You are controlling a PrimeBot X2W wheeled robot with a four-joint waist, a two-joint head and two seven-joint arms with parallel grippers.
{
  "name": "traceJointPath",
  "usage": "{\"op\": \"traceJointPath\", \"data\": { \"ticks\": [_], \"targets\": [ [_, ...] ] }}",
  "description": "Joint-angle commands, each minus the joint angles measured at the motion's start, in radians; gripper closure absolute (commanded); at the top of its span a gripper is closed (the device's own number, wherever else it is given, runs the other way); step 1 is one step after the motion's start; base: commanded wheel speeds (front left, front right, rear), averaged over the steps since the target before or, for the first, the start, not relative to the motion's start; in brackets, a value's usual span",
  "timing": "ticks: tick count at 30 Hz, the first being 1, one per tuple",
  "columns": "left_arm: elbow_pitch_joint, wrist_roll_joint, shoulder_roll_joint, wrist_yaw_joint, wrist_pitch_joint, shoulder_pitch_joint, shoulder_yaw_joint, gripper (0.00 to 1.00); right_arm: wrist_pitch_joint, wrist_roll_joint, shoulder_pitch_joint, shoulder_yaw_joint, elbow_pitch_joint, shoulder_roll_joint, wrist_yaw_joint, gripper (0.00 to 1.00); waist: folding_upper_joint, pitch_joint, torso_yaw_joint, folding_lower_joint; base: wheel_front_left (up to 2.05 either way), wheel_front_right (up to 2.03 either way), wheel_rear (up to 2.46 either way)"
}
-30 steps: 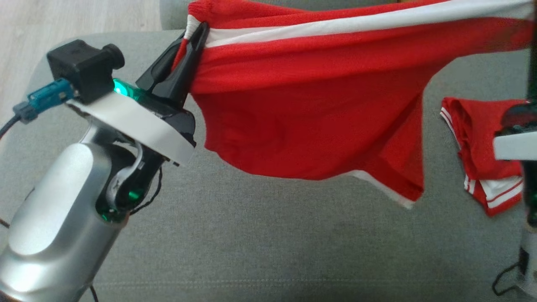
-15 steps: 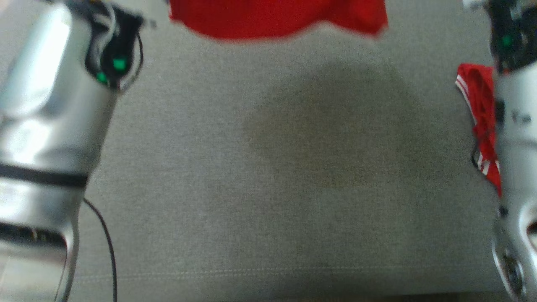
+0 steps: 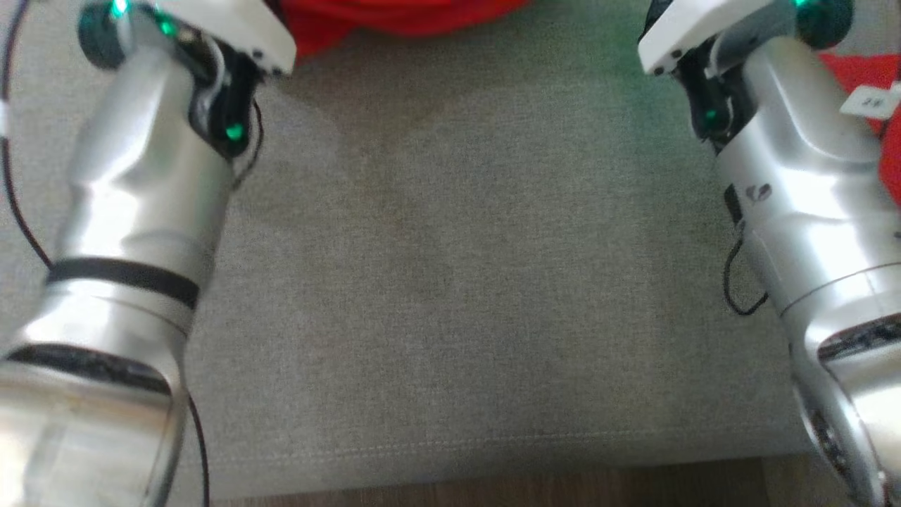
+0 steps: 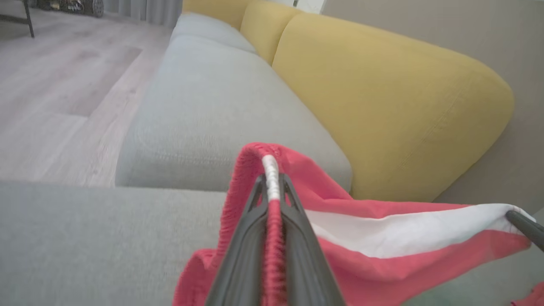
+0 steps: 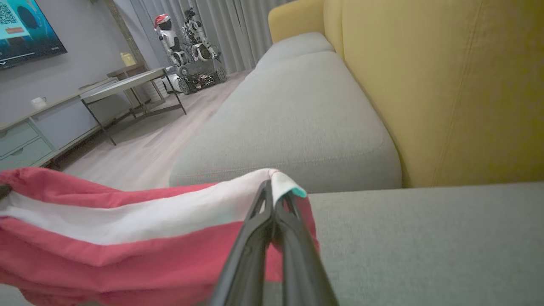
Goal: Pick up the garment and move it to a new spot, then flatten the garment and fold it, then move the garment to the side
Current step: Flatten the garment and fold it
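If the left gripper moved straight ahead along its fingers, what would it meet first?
Beyond the red garment it grips, the left gripper would probably meet the grey seat cushion; depth is unclear.

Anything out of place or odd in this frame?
Nothing damaged or spilled. The red garment hangs stretched between the left gripper and right gripper over the grey sofa seat. One oddity: another red cloth lies beside the right forearm.

The red garment (image 4: 348,272) with a broad white stripe hangs spread lengthwise above the grey sofa seat (image 3: 450,296), its striped edge pulled taut between two pinched ends, loose red cloth sagging toward the seat
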Motion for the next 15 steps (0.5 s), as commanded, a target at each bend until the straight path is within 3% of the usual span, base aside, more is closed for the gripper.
{"op": "traceJointPath", "data": {
  "ticks": [1, 8, 15],
  "targets": [
    [-0.025, -0.002, 0.023, -0.005, -0.008, 0.011, 0.03, 1.0, -0.02, 0.038, 0.022, 0.024, -0.021, 0.026, -0.001, 1.0, 0.0, 0.011, 0.007, -0.0002, 0.0, 0.0, 0.0],
    [-0.206, 0.018, 0.013, -0.007, -0.009, 0.283, 0.042, 1.0, -0.071, 0.132, 0.236, 0.072, -0.038, 0.016, -0.001, 1.0, 0.0, -0.024, 0.024, -0.0002, 0.0, 0.0, 0.0],
    [-0.475, 0.086, 0.047, -0.007, -0.009, 0.567, 0.052, 1.0, -0.1, 0.147, 0.496, 0.058, -0.22, -0.055, -0.001, 1.0, 0.0, -0.089, 0.029, -0.0002, 0.0, 0.0, 0.0]
  ]
}}
